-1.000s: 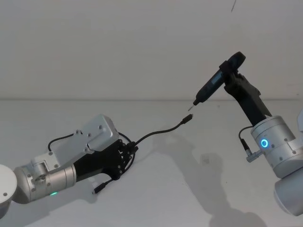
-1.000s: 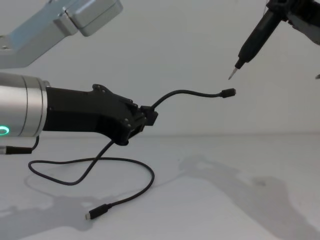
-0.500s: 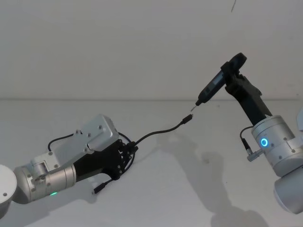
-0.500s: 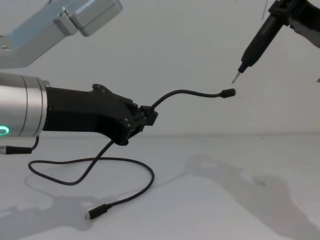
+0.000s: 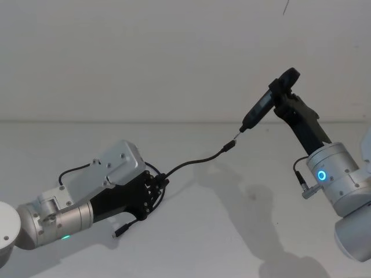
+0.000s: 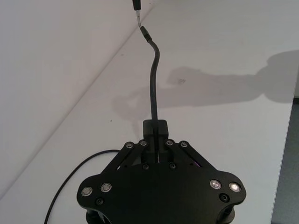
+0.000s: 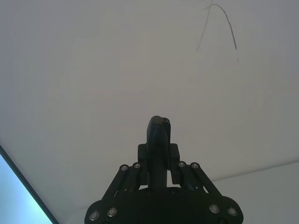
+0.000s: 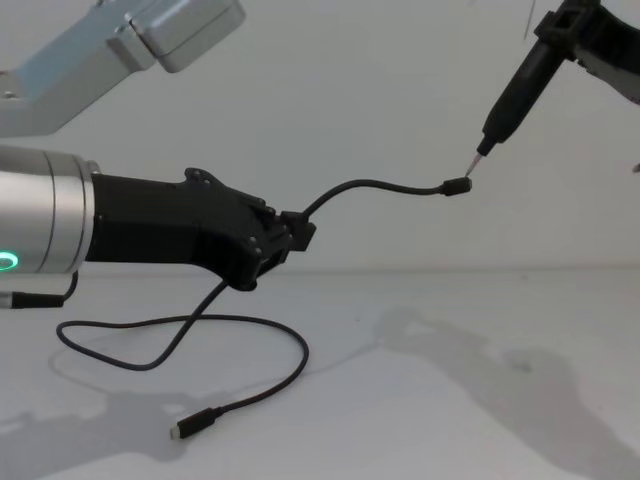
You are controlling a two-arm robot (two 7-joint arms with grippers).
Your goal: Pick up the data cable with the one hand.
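The data cable (image 5: 191, 163) is a thin black line. My left gripper (image 5: 161, 180), black and angular on a silver cylinder with a green ring, is shut on it partway along. One stretch arcs up and right to a raised plug (image 8: 457, 186). The rest loops down onto the table and ends in a second plug (image 8: 190, 428). In the left wrist view the cable (image 6: 153, 79) rises straight out of the shut gripper (image 6: 154, 128). My right gripper (image 5: 284, 95) is shut on a slim black pen-shaped tool (image 8: 515, 90), whose metal tip is at the raised plug.
The white table (image 5: 232, 231) runs back to a plain white wall. The cable's slack loop (image 8: 150, 345) lies on the table under my left arm. My right arm's silver cylinder with a blue ring (image 5: 333, 174) stands at the right.
The right gripper has lowered the pen-shaped tool, so its tip has come down to the raised plug. The left gripper and the cable have stayed still.
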